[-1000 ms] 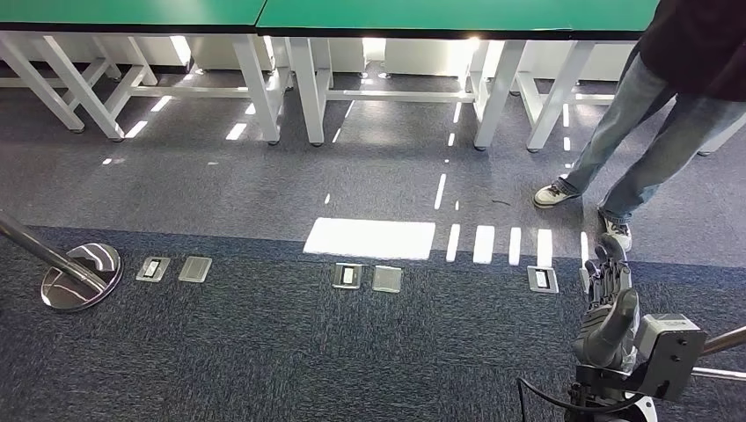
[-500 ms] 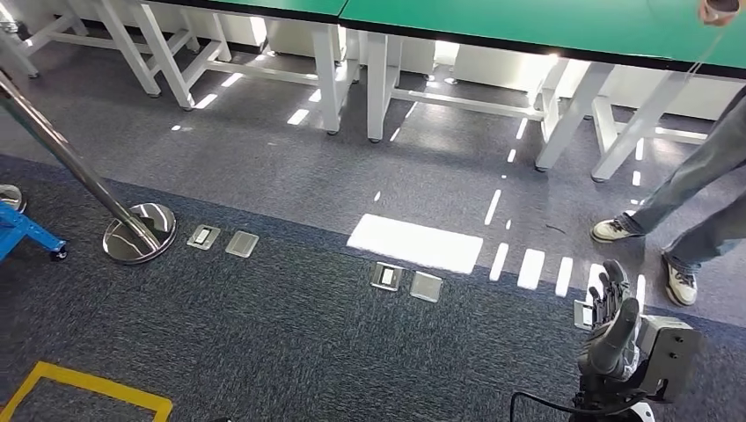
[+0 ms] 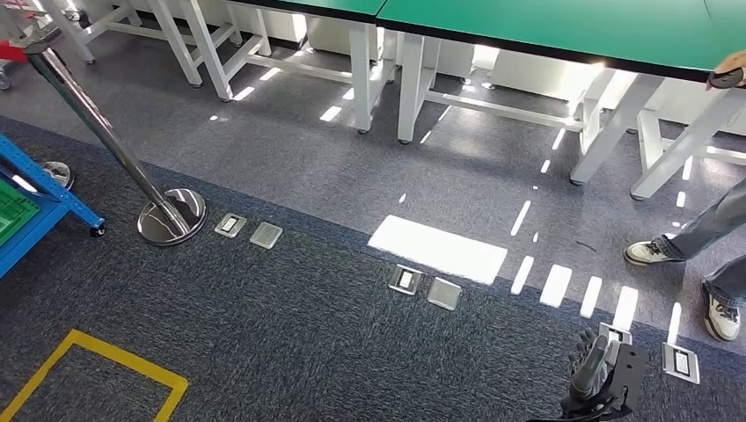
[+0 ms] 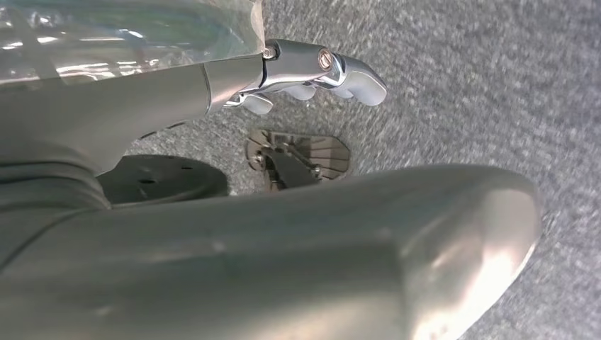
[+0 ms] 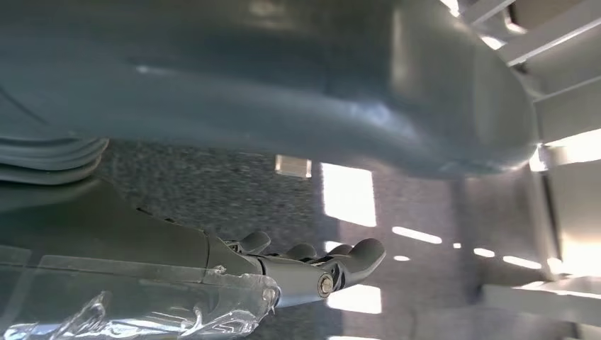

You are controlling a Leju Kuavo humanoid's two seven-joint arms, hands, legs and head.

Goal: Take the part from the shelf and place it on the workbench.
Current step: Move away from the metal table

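Right hand (image 3: 598, 380) — grey ribbed cover, thick grey thumb, darker fingers.

Table (image 3: 545, 22): green top on white legs, standing on grey carpet at the far side of the head view.
Shelf (image 3: 35, 207): blue frame at the left edge, holding a green bin (image 3: 13, 211).

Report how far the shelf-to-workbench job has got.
Done: nothing certain; the workbench strip in view bears no part. In hand: none; right hand and left hand hold nothing. The blue shelf sits far left. This fits heading for a pickup or leaving after delivery.
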